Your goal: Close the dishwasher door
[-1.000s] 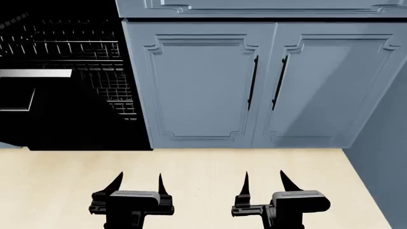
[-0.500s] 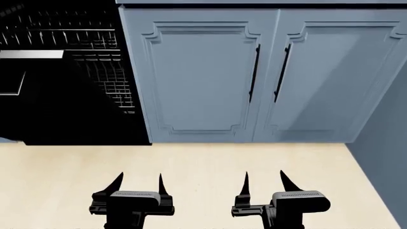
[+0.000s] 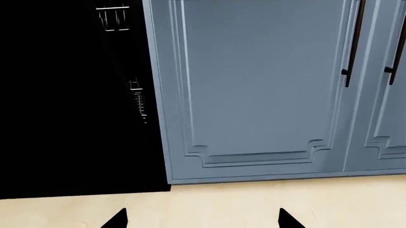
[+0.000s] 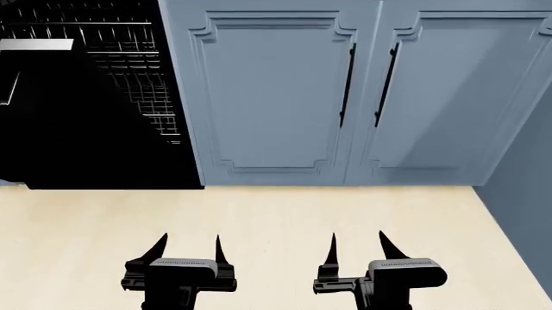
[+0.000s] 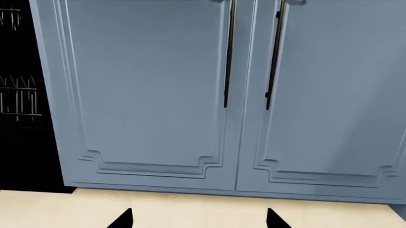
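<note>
The dishwasher door [image 4: 77, 135] is a glossy black panel lying open and lowered at the far left of the head view, with a silver strip [image 4: 35, 45] on it and wire racks [image 4: 129, 71] behind. Both grippers hang over the pale floor, well short of it. My left gripper [image 4: 188, 248] is open and empty; my right gripper [image 4: 357, 248] is open and empty too. In the left wrist view the dishwasher's black front [image 3: 76, 118] fills one side beyond my left gripper [image 3: 201, 218]. My right gripper [image 5: 198, 218] faces cabinet doors, with a bit of rack [image 5: 16, 99] at the edge.
Two blue-grey panelled cabinet doors [image 4: 267, 97] with thin black handles [image 4: 347, 84] stand right of the dishwasher. A blue-grey side wall [image 4: 526, 219] closes the right. Beige floor [image 4: 276, 213] lies between the grippers and the cabinets.
The dishwasher and cabinets have slid upward and slightly left in the head view, and more floor shows. Both grippers stay open in the same place in the view.
</note>
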Motion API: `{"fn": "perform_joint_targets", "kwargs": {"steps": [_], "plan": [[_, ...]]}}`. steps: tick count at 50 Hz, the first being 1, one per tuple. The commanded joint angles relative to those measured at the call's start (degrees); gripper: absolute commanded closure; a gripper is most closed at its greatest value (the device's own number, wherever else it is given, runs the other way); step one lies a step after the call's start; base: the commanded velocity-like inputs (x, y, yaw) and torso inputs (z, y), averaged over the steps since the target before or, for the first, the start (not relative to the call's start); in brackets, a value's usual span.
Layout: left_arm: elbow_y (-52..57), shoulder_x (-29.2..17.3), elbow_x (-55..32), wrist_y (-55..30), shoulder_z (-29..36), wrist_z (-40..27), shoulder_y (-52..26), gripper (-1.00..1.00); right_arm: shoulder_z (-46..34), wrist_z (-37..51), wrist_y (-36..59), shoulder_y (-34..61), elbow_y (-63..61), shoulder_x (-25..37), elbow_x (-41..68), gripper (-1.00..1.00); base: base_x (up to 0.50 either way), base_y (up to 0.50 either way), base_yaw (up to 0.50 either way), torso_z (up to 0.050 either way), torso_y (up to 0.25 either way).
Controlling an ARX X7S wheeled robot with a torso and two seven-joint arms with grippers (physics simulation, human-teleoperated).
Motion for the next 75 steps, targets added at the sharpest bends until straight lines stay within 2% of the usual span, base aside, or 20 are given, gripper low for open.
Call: {"fn": "perform_joint_targets", "kwargs": {"steps": [1, 51, 75], "plan": [[-0.04, -0.18, -0.23, 0.02, 0.27, -0.21, -0.06, -1.00, -0.37, 0.22, -0.05, 0.11, 0.05, 0.22, 0.22, -1.00, 0.00, 0.00, 0.00, -0.050, 0.000], [0.14, -1.06, -1.63, 1.62, 1.23, -0.63, 0.10, -1.00, -1.65, 1.29, -0.57, 0.42, 0.45, 1.10, 0.90, -1.00, 0.00, 0.00, 0.00, -0.050, 0.000], [0.65, -1.49, -2.46, 0.92, 1.59, -1.26, -0.03, -1.00, -2.51, 2.50, -0.53, 0.48, 0.25, 1.57, -0.11, -1.00, 0.00, 0.02, 0.00, -0.001, 0.000]]}}
